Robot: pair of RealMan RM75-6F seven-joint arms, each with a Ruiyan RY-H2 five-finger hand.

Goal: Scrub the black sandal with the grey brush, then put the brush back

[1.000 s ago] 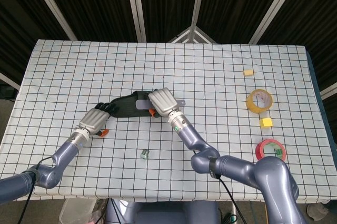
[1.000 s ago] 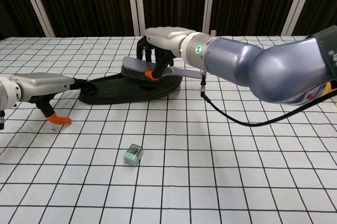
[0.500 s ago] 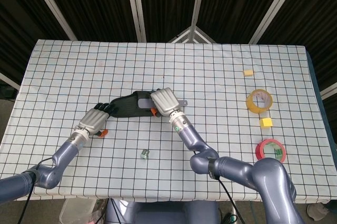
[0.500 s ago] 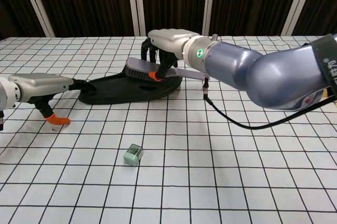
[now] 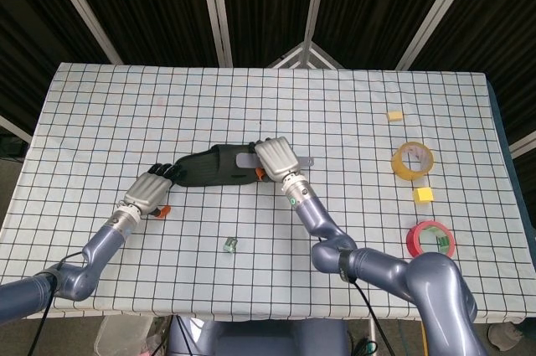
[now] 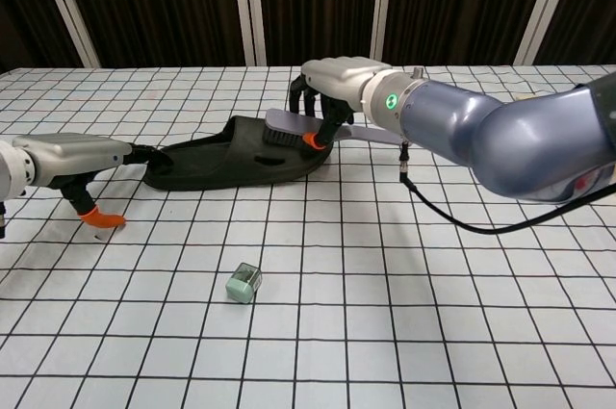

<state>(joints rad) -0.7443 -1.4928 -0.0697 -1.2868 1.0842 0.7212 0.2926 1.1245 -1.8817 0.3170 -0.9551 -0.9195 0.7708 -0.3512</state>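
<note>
From the head view, the black sandal lies a little left of the frame's centre on the checked tablecloth, stretched left to right. The right hand sits over its right end, fingers wrapped around the grey brush, whose handle sticks out past the hand to the right. The left hand, at middle left, has its dark fingertips touching the sandal's left end; how far its fingers are spread cannot be told here. A small green object lies below centre. At right are a yellow tape roll, a red tape roll and two yellow blocks.

In the chest view, the sandal lies at middle left. The right hand holds the brush from above, with the bristles down on the sandal's raised right end. The left hand, at the far left edge, reaches its fingers to the sandal's left tip, an orange-tipped digit pointing down to the cloth. The green object sits in the lower middle
</note>
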